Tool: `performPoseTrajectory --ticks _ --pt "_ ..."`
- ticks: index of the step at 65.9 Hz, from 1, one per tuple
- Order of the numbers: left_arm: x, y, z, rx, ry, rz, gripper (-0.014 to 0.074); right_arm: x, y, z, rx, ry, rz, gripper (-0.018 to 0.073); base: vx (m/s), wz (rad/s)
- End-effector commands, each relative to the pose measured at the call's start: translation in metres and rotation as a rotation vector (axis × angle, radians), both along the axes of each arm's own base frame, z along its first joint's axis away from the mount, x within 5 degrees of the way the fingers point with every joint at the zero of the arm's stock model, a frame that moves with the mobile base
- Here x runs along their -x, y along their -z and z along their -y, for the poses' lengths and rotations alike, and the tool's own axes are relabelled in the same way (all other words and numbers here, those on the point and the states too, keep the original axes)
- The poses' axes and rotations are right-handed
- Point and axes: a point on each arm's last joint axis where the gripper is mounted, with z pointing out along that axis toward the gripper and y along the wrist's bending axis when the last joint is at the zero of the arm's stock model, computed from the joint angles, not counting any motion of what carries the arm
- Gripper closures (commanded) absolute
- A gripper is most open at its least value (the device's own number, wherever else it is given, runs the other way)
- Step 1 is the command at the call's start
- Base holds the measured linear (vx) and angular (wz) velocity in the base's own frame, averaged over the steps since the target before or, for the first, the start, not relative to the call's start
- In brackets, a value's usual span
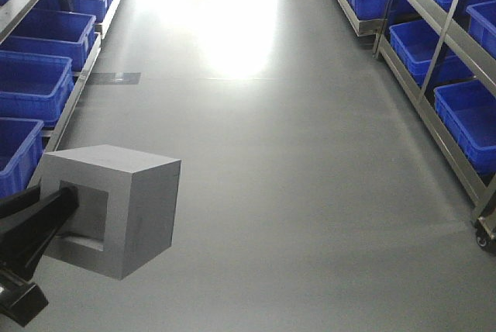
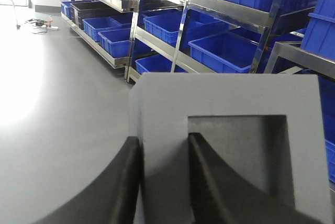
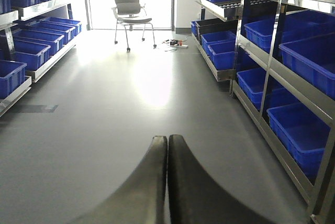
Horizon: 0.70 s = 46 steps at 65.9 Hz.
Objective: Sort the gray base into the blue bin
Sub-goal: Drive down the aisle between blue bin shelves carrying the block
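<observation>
The gray base (image 1: 128, 208), a matte cube with a square recess, hangs above the floor at the lower left of the front view. My left gripper (image 2: 163, 145) is shut on it: one finger sits inside the recess, the other presses the outer side, clamping the wall between them. The gray base (image 2: 230, 98) fills the lower right of the left wrist view. A black finger (image 1: 43, 216) reaches into the recess. Blue bins (image 1: 31, 84) line the racks on both sides. My right gripper (image 3: 167, 139) is shut with nothing in it, pointing down the aisle.
Metal racks of blue bins (image 3: 298, 124) run along both sides of a grey floor aisle. A rack caster (image 1: 487, 235) stands at the right edge. A grey office chair (image 3: 128, 9) and loose cables (image 3: 172, 43) lie at the far end.
</observation>
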Motion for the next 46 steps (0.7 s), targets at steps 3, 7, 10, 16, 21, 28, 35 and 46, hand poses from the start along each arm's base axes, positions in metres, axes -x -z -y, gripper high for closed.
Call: performPoseTrajectory --ticks 3,7,10,16,21,28,35,46 --pt "-0.0010 -0.0221 -0.0013 0.083 -0.020 0.117 0.0602 0.0001 -0.0021 -0.0001 0.013 0.000 0.070 0.0568 0.38 -0.11" --pt "-0.0010 -0.0221 -0.0013 0.083 -0.020 0.117 0.0602 0.0001 -0.0021 -0.0001 0.013 0.000 0.070 0.0568 0.39 -0.10" --pt "-0.0010 -0.0221 -0.0013 0.083 -0.020 0.117 0.0602 0.0001 -0.0021 -0.0001 0.013 0.000 0.070 0.0568 0.40 -0.09" --pt "-0.0010 -0.0221 -0.0013 0.083 -0.020 0.117 0.0602 0.0001 -0.0021 -0.0001 0.013 0.000 0.070 0.0568 0.41 -0.07" --pt "-0.0010 -0.0221 -0.0013 0.083 -0.020 0.117 0.0602 0.0001 -0.0021 -0.0001 0.013 0.000 0.070 0.0568 0.42 -0.03" --pt "-0.0010 -0.0221 -0.0013 0.083 -0.020 0.117 0.0602 0.0001 -0.0021 -0.0001 0.013 0.000 0.070 0.0568 0.44 0.03" --pt "-0.0010 -0.0221 -0.0013 0.083 -0.020 0.117 0.0602 0.0001 -0.0021 -0.0001 0.013 0.000 0.070 0.0568 0.45 0.05" --pt "-0.0010 -0.0221 -0.0013 0.083 -0.020 0.117 0.0602 0.0001 -0.0021 -0.0001 0.013 0.000 0.070 0.0568 0.46 0.06"
